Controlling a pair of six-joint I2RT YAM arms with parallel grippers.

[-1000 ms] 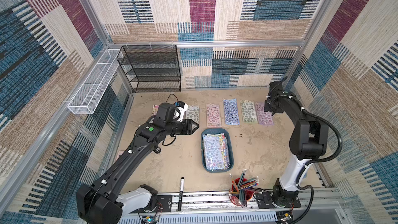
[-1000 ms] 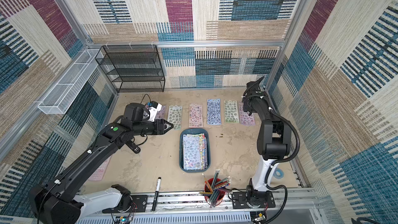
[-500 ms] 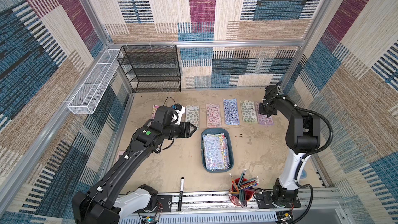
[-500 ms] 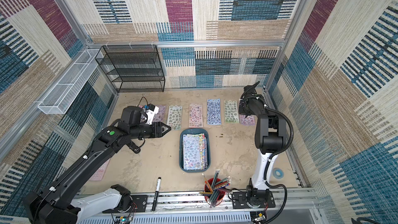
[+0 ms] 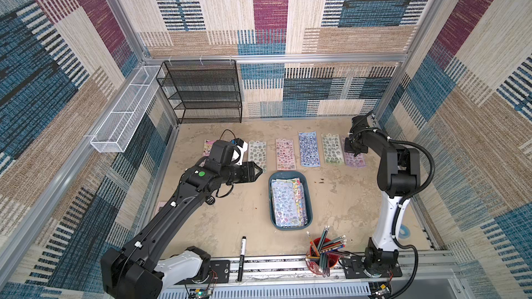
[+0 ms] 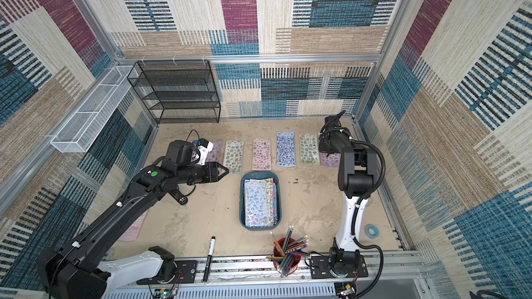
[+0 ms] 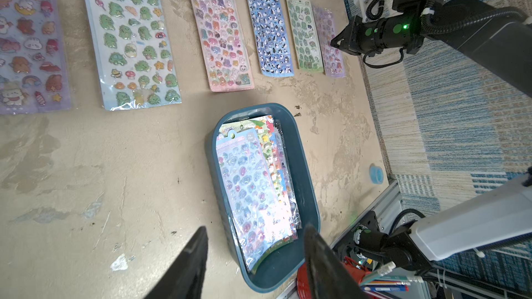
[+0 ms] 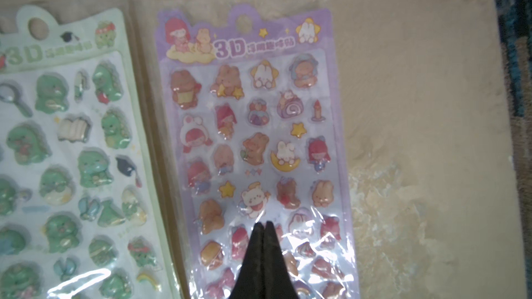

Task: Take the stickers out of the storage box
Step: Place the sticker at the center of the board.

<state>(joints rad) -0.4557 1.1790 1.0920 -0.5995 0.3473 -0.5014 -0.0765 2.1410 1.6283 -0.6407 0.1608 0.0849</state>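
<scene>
Inventory, table. Storage box (image 5: 309,194): teal tub, mid-table, long axis near-to-far. Stickers (image 5: 288,201): stack lying inside the box, pale glossy sheet on top, multicolour edges showing at its right. Sheet row (image 5: 285,154): seven more lying flat beyond the box, side by side; lilac sheet (image 8: 253,127) at the far-right end. My L pincer (image 5: 260,170): fingers apart, approx. half-wide, nothing between, just left of the box's far end. My R pincer (image 8: 264,223): tips pressed together, over the lilac sheet's near part; contact w/ wrap can't tell. Pencil cup (image 5: 322,254), marker (image 5: 241,255): near edge.
</scene>
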